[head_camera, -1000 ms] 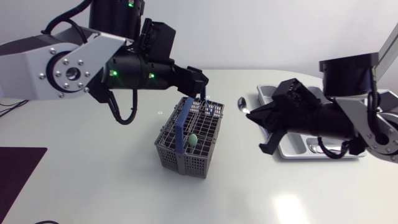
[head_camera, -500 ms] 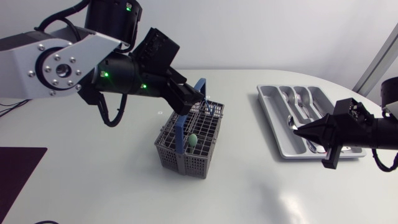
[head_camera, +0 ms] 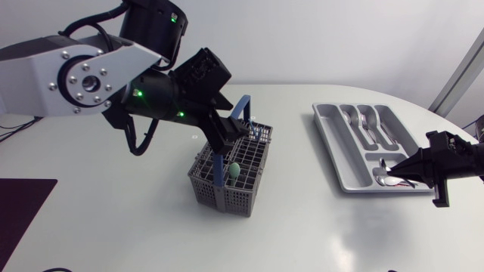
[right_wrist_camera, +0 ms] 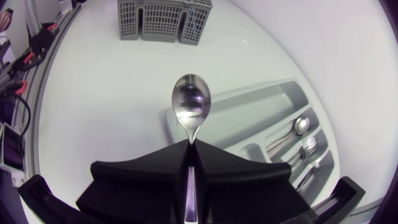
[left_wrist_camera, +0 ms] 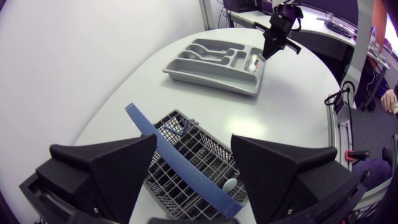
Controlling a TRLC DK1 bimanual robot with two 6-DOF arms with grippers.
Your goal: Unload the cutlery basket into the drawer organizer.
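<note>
White table (head_camera: 113, 219): left pincer (left_wrist_camera: 193, 142) gapes above the cutlery basket (head_camera: 208, 189), right pincer (right_wrist_camera: 189, 149) clamps a spoon (right_wrist_camera: 191, 102) over the organizer (head_camera: 336, 151).

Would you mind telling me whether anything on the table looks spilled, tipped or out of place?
Nothing stands out. The basket stands upright, the organizer lies flat with cutlery inside its compartments, and the right end effector is shut on a spoon above the organizer.

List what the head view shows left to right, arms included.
Left arm → cutlery basket → drawer organizer → right arm. Skipped for overlap: left fingers, open over the basket; right fingers, shut on a spoon over the organizer.
</note>
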